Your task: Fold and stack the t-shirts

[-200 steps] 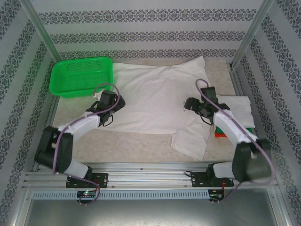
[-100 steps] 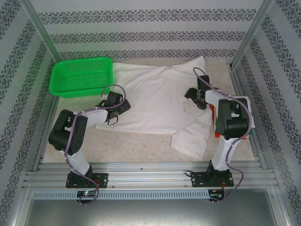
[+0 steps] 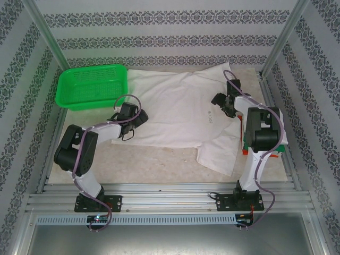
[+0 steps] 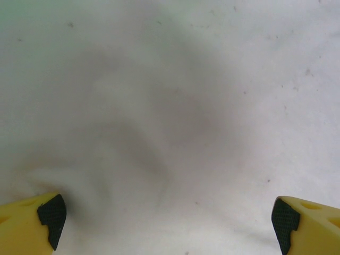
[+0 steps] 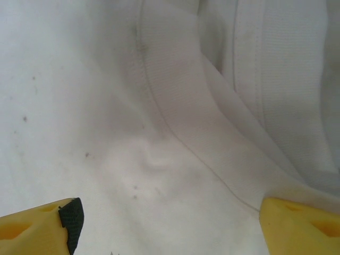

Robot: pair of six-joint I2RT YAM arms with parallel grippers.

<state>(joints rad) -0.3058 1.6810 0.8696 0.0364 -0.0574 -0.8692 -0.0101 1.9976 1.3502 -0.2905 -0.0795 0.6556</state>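
Note:
A wrinkled white t-shirt (image 3: 178, 109) lies spread flat over the middle of the table, one flap hanging toward the near right (image 3: 219, 154). My left gripper (image 3: 130, 120) sits low on the shirt's left edge. Its yellow fingers (image 4: 32, 220) stand wide apart over bare white cloth (image 4: 170, 106), gripping nothing. My right gripper (image 3: 220, 101) hovers over the shirt's right side, open, with a stitched seam (image 5: 175, 133) running between its fingers (image 5: 37, 226). A stack of folded t-shirts (image 3: 276, 119) with an orange-red edge (image 3: 244, 151) lies at the right under the right arm.
A green mesh basket (image 3: 93, 85) stands at the far left, just beyond the left gripper. Metal posts (image 3: 279, 40) and patterned walls close in the table. Bare tabletop (image 3: 154, 162) runs along the near edge in front of the shirt.
The right gripper moved away toward the far right of the shirt, and the shirt's near right flap shifted right. The left arm came down and its gripper edged right.

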